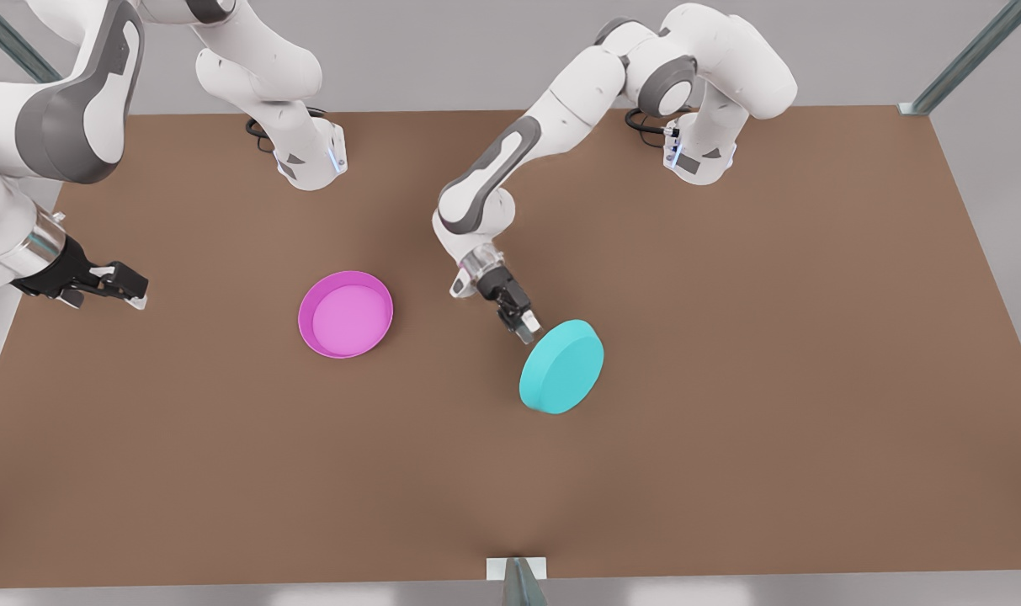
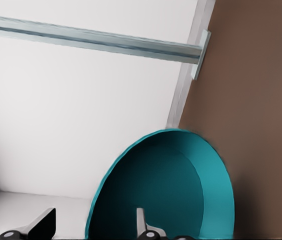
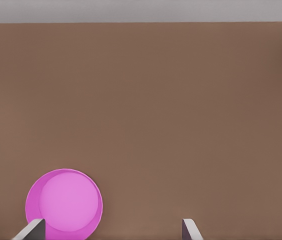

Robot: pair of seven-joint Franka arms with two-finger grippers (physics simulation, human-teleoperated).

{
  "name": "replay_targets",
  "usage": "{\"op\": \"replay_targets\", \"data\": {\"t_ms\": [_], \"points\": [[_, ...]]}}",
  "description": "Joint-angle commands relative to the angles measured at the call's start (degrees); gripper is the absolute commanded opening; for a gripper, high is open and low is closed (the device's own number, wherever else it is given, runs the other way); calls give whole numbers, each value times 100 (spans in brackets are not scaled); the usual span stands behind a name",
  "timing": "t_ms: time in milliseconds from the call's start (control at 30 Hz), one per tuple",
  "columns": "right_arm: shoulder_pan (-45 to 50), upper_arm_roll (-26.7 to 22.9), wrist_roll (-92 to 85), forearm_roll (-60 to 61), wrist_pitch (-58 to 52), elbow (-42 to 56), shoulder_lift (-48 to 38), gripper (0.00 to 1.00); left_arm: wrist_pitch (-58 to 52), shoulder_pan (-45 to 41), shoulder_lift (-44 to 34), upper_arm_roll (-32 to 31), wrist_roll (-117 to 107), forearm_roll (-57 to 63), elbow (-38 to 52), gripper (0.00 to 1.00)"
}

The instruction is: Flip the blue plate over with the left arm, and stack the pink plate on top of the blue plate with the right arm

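blue plate [image 1: 562, 367] tipped on edge, underside up, its rim clamped in the left gripper [image 1: 524, 324] jaws.
pink plate [image 1: 346, 314] lies rim-up on the counter [image 1: 729, 337], well apart; right gripper [image 1: 127, 286] waits near the front view's left edge, jaws apart.

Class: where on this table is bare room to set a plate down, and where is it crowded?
Free: the near strip of the table, and everything right of the blue plate. Crowded: the middle, between the pink plate and the left gripper on the tilted blue plate.
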Motion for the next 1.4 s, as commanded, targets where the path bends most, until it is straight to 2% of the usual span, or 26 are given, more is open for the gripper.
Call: {"op": "replay_targets", "data": {"t_ms": [0, 33, 67, 133, 200, 267, 333, 400, 467, 533, 567, 633, 733, 767, 800, 867, 967, 1100, 1167, 1233, 1300, 1367], "points": [[-1, 0, -9, -1, 0, 0, -1, 100, -114, 8, 52, -158, -64, -1151, 210, 100], [-10, -18, -9, -1, 0, 0, -1, 100, -326, 8, 149, -466, -205, -1697, 676, 100], [8, -9, -9, -10, -9, 0, -36, 100, -396, 8, 149, -607, -521, -2751, 1212, 100], [8, -9, -18, -18, -123, 141, -1, 100, -388, 192, 26, -502, -469, -4623, 1951, 100], [8, -9, -9, -18, -97, 167, 8, 100, -353, 1202, -580, -510, 329, -6188, 2048, 100], [17, -9, 9, 8, -123, 281, 8, 100, -396, 2115, -1054, -510, 1129, -6961, 1987, 100], [-1, -18, 0, 8, -132, 281, -10, 100, -1072, 3415, -1371, -493, 2534, -7560, 1969, 100], [43, 0, -9, 104, -158, 264, 8, 100, -1477, 4471, -1608, -458, 3818, -7701, 1969, 100], [96, 26, -53, 149, -421, 246, 34, 100, -1715, 5052, -2267, -141, 4461, -7710, 1795, 100], [-10, 0, -79, 236, -738, 167, 280, 100, -1399, 5580, -3524, -308, 4488, -7657, 661, 100], [-211, -9, -386, 702, -642, 132, 482, 100, -1346, 5949, -3841, -659, 4479, -7613, 423, 100], [-713, -9, -1316, 1150, 122, -729, 553, 100, -774, 6055, -4500, -844, 4488, -7218, -377, 100], [-915, -9, -2170, 1282, 1634, -2188, 430, 100, -730, 6055, -4465, -801, 4479, -7191, -333, 100], [-959, -9, -2417, 1414, 1705, -2364, 412, 100, -766, 6064, -4465, -792, 4497, -7200, -316, 100], [-889, 9, -2549, 1476, 1722, -2680, 210, 100, -766, 6064, -4439, -792, 4497, -7200, -316, 100], [-616, 140, -2575, 1520, 2759, -3805, -229, 100, -774, 6064, -4395, -792, 4497, -7200, -325, 100], [-177, 193, -2575, 1529, 3348, -4148, 25, 100, -792, 6072, -4289, -765, 4496, -7191, -342, 100], [-142, 299, -3059, 1564, 4210, -4710, 342, 100, -862, 6064, -4245, -765, 4479, -7182, -342, 100], [-142, 316, -3822, 2407, 4403, -4965, 351, 100, -862, 6064, -4210, -730, 4479, -7182, -351, 100], [-133, 316, -4138, 2521, 4658, -5054, 509, 100, -853, 6064, -4201, -721, 4479, -7182, -342, 100], [-133, 316, -4799, 3225, 4684, -5018, 728, 100, -871, 6064, -4201, -730, 4479, -7182, -360, 100], [-133, 316, -4816, 3225, 4720, -5018, 851, 100, -871, 6064, -4201, -721, 4479, -7174, -360, 100]]}}
